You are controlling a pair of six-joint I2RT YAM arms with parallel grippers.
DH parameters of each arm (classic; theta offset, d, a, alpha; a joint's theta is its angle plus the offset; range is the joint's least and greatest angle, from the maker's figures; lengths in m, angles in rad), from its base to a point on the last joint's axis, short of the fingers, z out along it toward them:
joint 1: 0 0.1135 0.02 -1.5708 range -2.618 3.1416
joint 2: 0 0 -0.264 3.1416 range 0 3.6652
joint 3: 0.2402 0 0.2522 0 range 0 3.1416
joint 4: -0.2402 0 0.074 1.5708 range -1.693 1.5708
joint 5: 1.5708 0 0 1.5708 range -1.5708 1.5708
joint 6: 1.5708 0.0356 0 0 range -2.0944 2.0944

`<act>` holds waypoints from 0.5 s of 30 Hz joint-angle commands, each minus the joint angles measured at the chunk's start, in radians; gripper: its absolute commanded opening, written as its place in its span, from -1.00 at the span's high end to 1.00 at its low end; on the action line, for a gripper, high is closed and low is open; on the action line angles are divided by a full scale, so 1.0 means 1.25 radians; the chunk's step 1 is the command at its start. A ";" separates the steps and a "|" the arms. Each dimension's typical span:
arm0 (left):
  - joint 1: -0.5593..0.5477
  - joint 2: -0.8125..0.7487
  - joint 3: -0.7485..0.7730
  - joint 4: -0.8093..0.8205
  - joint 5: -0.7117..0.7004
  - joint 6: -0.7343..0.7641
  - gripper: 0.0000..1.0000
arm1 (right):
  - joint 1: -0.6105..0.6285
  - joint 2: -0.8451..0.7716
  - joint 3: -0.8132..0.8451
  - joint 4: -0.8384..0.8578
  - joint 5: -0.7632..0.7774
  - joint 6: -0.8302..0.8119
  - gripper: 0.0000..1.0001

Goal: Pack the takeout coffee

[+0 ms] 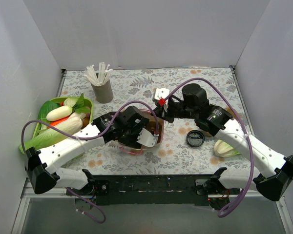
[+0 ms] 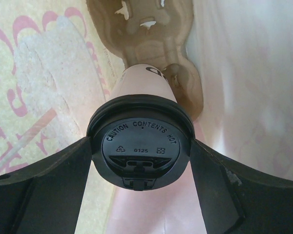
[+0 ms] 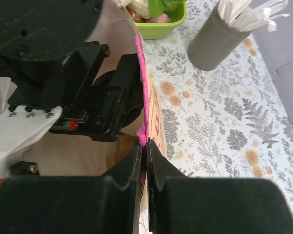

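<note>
The takeout coffee (image 2: 139, 146), a white cup with a black lid marked "CAUTION CONTENTS HOT", hangs inside the paper bag (image 2: 244, 73). My left gripper (image 2: 140, 144) is shut on it, with a finger against each side of the lid. Under the cup lies a brown moulded cardboard carrier (image 2: 151, 29) on the bag's bottom. From above, the left gripper (image 1: 139, 134) reaches down into the bag (image 1: 132, 150) and hides the cup. My right gripper (image 3: 145, 146) is shut on the bag's pink-edged rim (image 3: 142, 87) and holds that side up. It meets the bag from the right (image 1: 158, 114).
A grey holder of white sticks (image 1: 102, 90) stands at the back left. A green basket (image 1: 90, 105) with vegetables sits at the left. A loose black lid (image 1: 195, 139) and a pale leafy vegetable (image 1: 226, 148) lie right of the bag.
</note>
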 commanded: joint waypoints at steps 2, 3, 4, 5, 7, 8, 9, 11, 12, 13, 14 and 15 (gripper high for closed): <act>-0.005 -0.077 -0.038 0.067 -0.021 0.011 1.00 | 0.005 -0.039 -0.021 0.117 0.038 0.001 0.97; -0.005 -0.081 -0.044 0.076 -0.032 0.018 1.00 | 0.004 -0.038 -0.021 0.113 0.038 0.000 0.97; -0.005 -0.082 -0.051 0.081 -0.040 0.018 1.00 | 0.004 -0.038 -0.022 0.111 0.036 -0.002 0.97; -0.003 -0.082 -0.052 0.082 -0.057 0.020 1.00 | 0.004 -0.035 -0.022 0.108 0.028 -0.004 0.97; -0.005 -0.084 -0.055 0.083 -0.064 0.009 1.00 | 0.004 -0.037 -0.022 0.108 0.026 -0.004 0.97; -0.005 -0.086 -0.060 0.084 -0.068 0.005 1.00 | 0.004 -0.038 -0.022 0.110 0.015 -0.004 0.97; -0.005 -0.091 -0.065 0.086 -0.072 0.003 1.00 | 0.005 -0.037 -0.022 0.110 0.007 -0.005 0.97; -0.005 -0.095 -0.077 0.098 -0.082 -0.003 1.00 | 0.006 -0.037 -0.022 0.108 -0.012 -0.010 0.97; -0.005 -0.094 -0.078 0.107 -0.096 -0.008 1.00 | 0.010 -0.037 -0.023 0.106 -0.017 -0.013 0.97; -0.005 -0.092 -0.077 0.112 -0.101 -0.018 1.00 | 0.011 -0.037 -0.023 0.101 -0.020 -0.015 0.97; -0.005 -0.091 -0.075 0.113 -0.105 -0.023 1.00 | 0.012 -0.038 -0.026 0.099 -0.021 -0.019 0.97; -0.005 -0.090 -0.075 0.112 -0.113 -0.024 1.00 | 0.015 -0.037 -0.026 0.097 -0.022 -0.020 0.97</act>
